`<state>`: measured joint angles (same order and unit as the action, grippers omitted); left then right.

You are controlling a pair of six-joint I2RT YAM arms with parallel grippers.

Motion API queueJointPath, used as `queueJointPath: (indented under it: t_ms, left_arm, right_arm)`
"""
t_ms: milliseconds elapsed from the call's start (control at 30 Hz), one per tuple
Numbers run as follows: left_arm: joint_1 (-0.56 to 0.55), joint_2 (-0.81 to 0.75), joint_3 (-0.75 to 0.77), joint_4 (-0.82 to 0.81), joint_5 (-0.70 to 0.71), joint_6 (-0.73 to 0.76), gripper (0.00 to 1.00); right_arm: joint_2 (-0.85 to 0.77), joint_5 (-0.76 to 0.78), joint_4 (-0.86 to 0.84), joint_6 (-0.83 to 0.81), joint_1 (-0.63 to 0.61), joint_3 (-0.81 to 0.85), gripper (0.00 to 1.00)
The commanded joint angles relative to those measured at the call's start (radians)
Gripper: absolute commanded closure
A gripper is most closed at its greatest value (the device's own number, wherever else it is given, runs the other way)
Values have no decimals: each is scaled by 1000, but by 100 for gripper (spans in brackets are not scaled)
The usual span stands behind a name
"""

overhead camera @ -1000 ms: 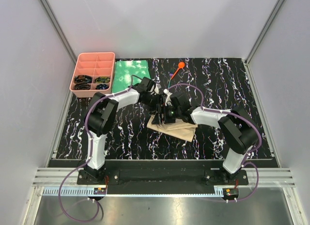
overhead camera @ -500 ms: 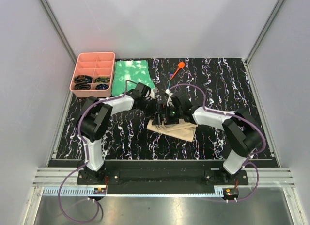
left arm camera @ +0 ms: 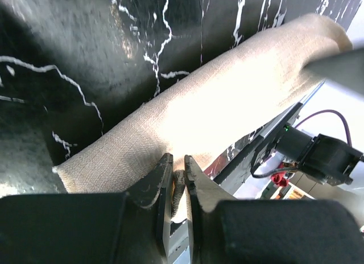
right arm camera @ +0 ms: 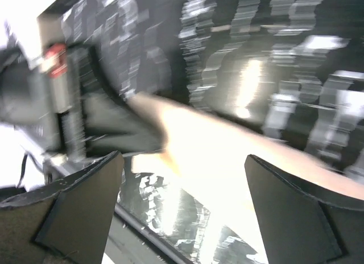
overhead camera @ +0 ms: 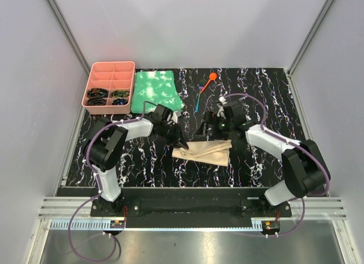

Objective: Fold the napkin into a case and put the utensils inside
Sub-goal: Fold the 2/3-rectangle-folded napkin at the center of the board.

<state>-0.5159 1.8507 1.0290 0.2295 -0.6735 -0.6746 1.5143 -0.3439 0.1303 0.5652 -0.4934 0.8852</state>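
Note:
The tan napkin [overhead camera: 203,151] lies folded in a long flat strip on the black marbled table. My left gripper [overhead camera: 181,143] is at its left end and is shut on a pinch of its edge; the left wrist view shows cloth [left arm camera: 227,104] squeezed between the nearly closed jaws [left arm camera: 178,164]. My right gripper [overhead camera: 209,127] hovers just beyond the napkin's far edge, wide open and empty; its blurred view shows the napkin [right arm camera: 227,150] below the spread fingers [right arm camera: 85,201]. The orange spoon [overhead camera: 211,77] and the slim blue utensil [overhead camera: 197,102] lie on the table farther back.
A pink compartment tray [overhead camera: 109,76] with dark small items stands at the back left. A green-and-white mottled cloth [overhead camera: 156,90] lies next to it. Grey walls enclose the table on three sides.
My right gripper has let go and moved a little right and back, off the napkin. My left gripper has moved left and nearer. The napkin now lies flatter and uncovered.

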Motion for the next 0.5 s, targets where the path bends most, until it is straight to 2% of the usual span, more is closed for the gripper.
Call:
queueJointPath:
  t_ms: [0,133,167,267,367,467]
  left_arm:
    - [5,-65,-24,-56,-37,0,85]
    - [5,-76,-41,-64,-35,4,85]
    - [5,-77,-43,-65,-31,6,85]
    - [5,-82,-50,-65,-26,7,85]
    - [5,-97,-53,-62,-11,9,84]
    - [4,-136,-52,-50,24,18,76]
  right_arm:
    - [-52,-29,37,19,94,-52,7]
    - [-66,-27,49,15,124,-95,19]
    - [-66,-27,49,13,125,-104,26]
    - [-74,-52,49,25,125,-146,39]
    - [-100,-81,13,62,125,-221,44]
    - [-138,-81,-17,85,127,-293,47]
